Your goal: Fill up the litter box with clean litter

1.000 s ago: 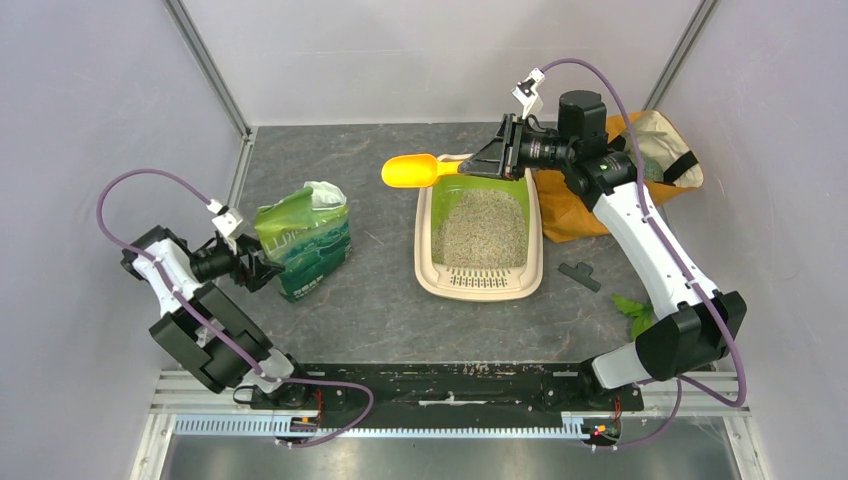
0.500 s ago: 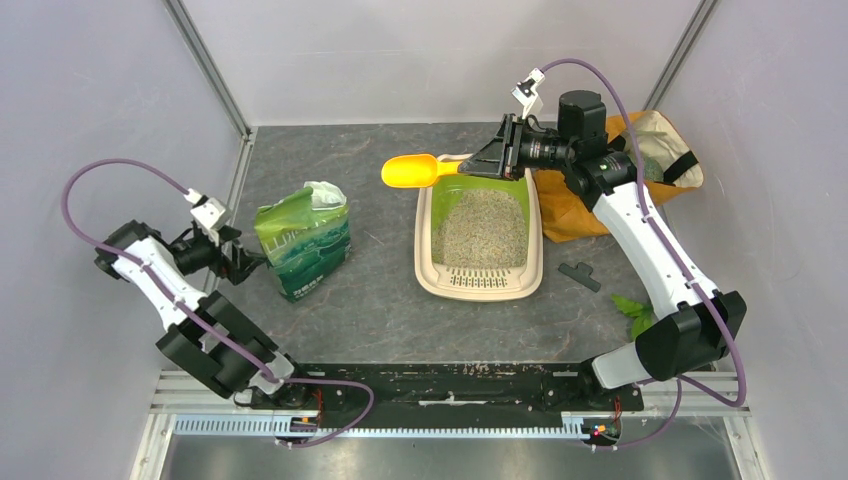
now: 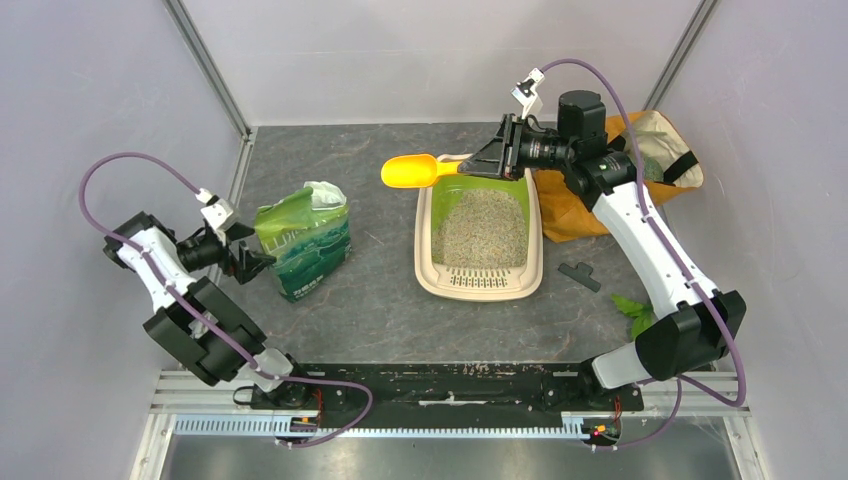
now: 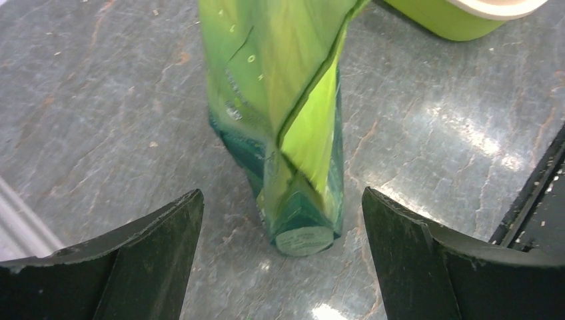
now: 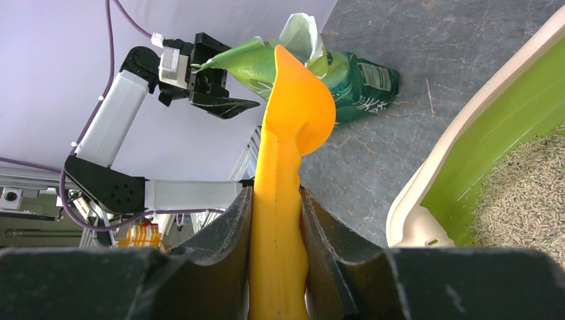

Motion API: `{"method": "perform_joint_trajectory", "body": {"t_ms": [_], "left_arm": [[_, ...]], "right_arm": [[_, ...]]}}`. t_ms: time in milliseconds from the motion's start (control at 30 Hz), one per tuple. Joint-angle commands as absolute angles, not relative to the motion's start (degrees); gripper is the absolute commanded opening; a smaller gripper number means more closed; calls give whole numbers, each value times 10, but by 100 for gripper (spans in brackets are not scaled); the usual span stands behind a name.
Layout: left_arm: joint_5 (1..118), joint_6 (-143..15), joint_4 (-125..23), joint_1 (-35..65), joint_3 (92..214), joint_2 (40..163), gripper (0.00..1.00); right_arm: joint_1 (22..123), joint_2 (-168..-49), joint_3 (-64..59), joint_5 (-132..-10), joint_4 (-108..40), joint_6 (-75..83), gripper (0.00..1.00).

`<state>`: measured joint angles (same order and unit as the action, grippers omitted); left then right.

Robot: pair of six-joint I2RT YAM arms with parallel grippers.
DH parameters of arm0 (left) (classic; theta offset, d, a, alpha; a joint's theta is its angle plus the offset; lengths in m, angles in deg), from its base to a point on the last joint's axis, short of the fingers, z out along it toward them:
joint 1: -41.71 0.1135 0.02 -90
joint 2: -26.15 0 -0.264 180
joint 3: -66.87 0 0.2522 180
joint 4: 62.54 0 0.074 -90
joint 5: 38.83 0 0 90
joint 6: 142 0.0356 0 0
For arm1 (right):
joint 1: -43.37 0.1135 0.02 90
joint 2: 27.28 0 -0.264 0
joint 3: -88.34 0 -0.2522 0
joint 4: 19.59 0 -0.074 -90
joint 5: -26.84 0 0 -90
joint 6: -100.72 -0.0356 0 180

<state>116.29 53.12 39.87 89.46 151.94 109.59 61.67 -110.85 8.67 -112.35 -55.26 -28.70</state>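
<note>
Your litter box [image 3: 479, 294] already holds clean litter [image 3: 483, 228]; right fingers [image 5: 336, 253] clench an empty-looking orange scoop [image 3: 410, 171], left fingers [image 4: 150, 237] released near the green bag [image 3: 305, 240].

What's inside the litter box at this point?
The litter box holds clean litter spread across its bottom; lime-green wall shows at the far end. The bottom itself is covered, so depth cannot be told.

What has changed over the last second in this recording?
The left arm drew its jaws leftward off the green printed plastic bag; they now stand open, clear of it. Unchanged: the bag, the right jaws shut on the orange plastic scoop, the beige-rimmed litter box with grey-beige litter.
</note>
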Motion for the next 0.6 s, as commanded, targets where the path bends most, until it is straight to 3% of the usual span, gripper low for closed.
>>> {"method": "perform_joint_trajectory", "body": {"t_ms": [0, 200, 300, 400, 567], "left_arm": [[1203, 529, 407, 864, 1502, 1107, 95], [1187, 371, 194, 832, 1439, 1076, 95], [1191, 358, 172, 830, 1420, 1076, 89], [1201, 371, 172, 830, 1408, 1086, 81], [1238, 402, 181, 831, 1392, 1110, 50]], "right_arm": [[622, -1114, 91, -1133, -525, -294, 0], [624, -1115, 92, -1130, -526, -295, 0], [624, -1117, 94, -1128, -526, -294, 0], [626, -1118, 94, -1128, -526, -295, 0], [629, -1123, 100, -1128, -530, -293, 0]]}}
